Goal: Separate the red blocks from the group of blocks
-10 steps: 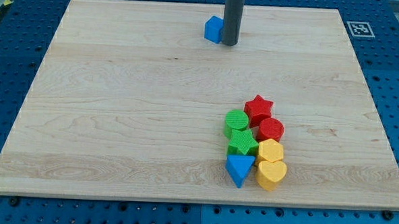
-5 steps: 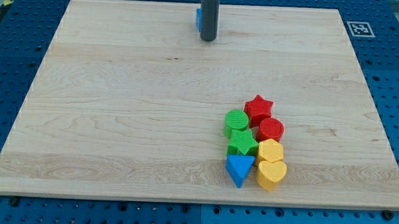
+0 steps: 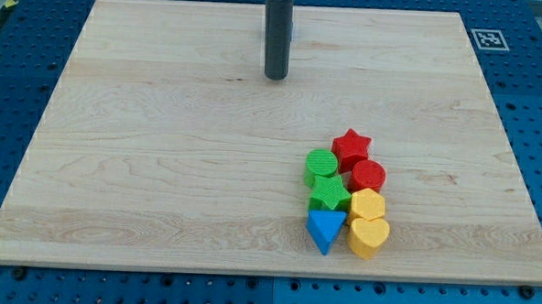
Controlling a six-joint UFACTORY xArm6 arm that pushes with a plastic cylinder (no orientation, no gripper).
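My rod stands upright near the view's top, my tip [image 3: 275, 77] resting on the wooden surface [image 3: 160, 165]; there is no pincer on this rig, so nothing is clenched or grasped. The red star [image 3: 351, 146] and red cylinder [image 3: 368, 175] lie well below and right of my tip, touching each other; they head a cluster with the green cylinder [image 3: 322, 163], green star [image 3: 329, 191], two yellow blocks [image 3: 368, 205] and blue triangle [image 3: 324, 229].

place: lab bench | cues: blue pegboard base [image 3: 17, 95], wooden board [image 3: 160, 165], fiducial tag [image 3: 488, 39]
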